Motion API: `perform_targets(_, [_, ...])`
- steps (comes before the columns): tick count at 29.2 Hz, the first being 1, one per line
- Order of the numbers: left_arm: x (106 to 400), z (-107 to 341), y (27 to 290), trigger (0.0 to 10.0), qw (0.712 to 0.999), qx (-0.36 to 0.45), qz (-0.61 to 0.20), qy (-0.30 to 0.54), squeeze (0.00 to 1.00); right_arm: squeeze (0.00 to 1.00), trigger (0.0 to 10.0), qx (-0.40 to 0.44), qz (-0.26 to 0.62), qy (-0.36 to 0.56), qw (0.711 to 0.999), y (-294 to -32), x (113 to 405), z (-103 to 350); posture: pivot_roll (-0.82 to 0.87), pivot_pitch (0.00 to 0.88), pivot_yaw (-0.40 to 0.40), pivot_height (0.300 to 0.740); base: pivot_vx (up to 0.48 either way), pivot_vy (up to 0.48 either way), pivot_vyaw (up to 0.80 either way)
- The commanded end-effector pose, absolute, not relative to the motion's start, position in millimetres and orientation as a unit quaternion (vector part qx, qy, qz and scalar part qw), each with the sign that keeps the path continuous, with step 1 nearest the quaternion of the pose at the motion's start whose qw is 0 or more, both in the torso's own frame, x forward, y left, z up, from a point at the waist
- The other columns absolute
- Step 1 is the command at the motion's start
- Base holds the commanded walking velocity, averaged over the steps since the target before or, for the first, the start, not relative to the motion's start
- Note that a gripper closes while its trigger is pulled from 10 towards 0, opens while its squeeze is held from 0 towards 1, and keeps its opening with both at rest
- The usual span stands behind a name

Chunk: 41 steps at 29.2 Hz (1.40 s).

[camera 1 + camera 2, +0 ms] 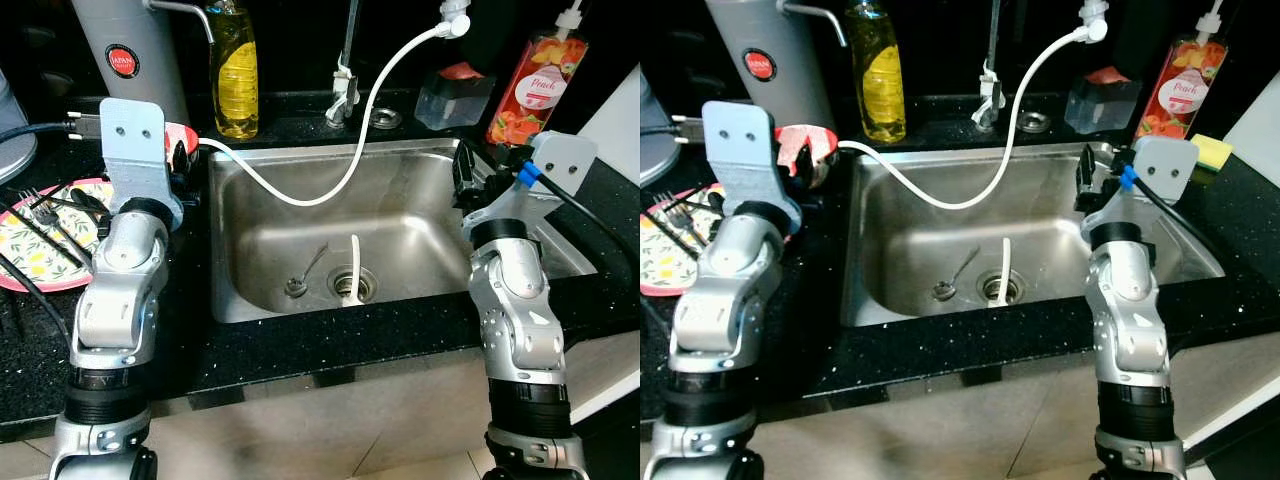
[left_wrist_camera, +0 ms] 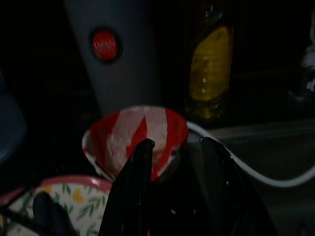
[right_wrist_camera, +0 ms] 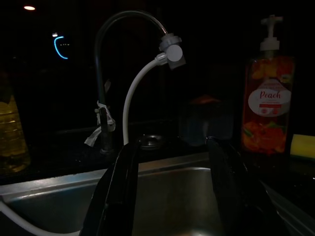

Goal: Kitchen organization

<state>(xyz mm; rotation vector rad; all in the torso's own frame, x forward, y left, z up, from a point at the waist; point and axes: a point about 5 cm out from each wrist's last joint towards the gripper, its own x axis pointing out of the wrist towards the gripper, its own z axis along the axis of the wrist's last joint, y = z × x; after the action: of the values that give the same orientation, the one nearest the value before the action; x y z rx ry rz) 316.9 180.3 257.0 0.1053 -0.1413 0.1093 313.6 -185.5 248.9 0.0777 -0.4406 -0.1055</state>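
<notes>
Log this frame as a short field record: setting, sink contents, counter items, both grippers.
setting: steel sink set in a black counter
sink contents: spoon, white utensil at the drain, white hose draped in from the faucet
counter left: red-and-white bowl, floral plate with forks
counter back: yellow bottle, Peach pump bottle
left gripper: open, at the bowl's rim
right gripper: open, above the sink's right edge

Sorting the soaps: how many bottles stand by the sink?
2: a yellow bottle behind the sink's left corner, a peach pump bottle at the back right. Others may be hidden.
</notes>
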Motion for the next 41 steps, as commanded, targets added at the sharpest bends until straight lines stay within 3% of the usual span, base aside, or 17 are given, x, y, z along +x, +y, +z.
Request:
perform_targets(1, [316,253,177,10.0,0.996,0.053,0.052,-0.048,0.00,0.00,10.0,0.036,-0.055,-0.215,0.974,-187,315,247,0.11,0.000,-0.029,0.740,0.000,0.000,0.00])
perform_targets(5, [315,255,176,10.0,0.993,0.080,0.054,-0.066,0.00,0.00,10.0,0.038,-0.058,-0.216,0.974,-188,315,249,0.11,0.000,-0.029,0.740,0.000,0.000,0.00])
perform_targets(18, [319,254,186,10.0,0.992,0.055,0.104,-0.042,0.00,0.00,10.0,0.037,-0.055,-0.215,0.974,-187,316,249,0.10,0.000,-0.039,0.740,0.000,0.000,0.00])
perform_targets(22, [320,247,201,10.0,0.985,0.003,0.171,0.010,0.00,0.00,10.0,0.037,-0.056,-0.211,0.975,-188,317,247,0.11,0.000,-0.042,0.740,0.000,0.000,0.00])
perform_targets(29, [319,248,227,10.0,0.968,-0.024,0.249,0.017,0.00,0.00,10.0,0.038,-0.053,-0.214,0.975,-186,318,249,0.11,0.000,-0.038,0.740,0.000,0.000,0.00])
perform_targets(41, [330,247,254,10.0,0.935,-0.138,0.324,0.043,0.00,0.00,10.0,0.040,-0.056,-0.215,0.974,-186,319,249,0.10,0.000,-0.039,0.740,0.000,0.000,0.00])
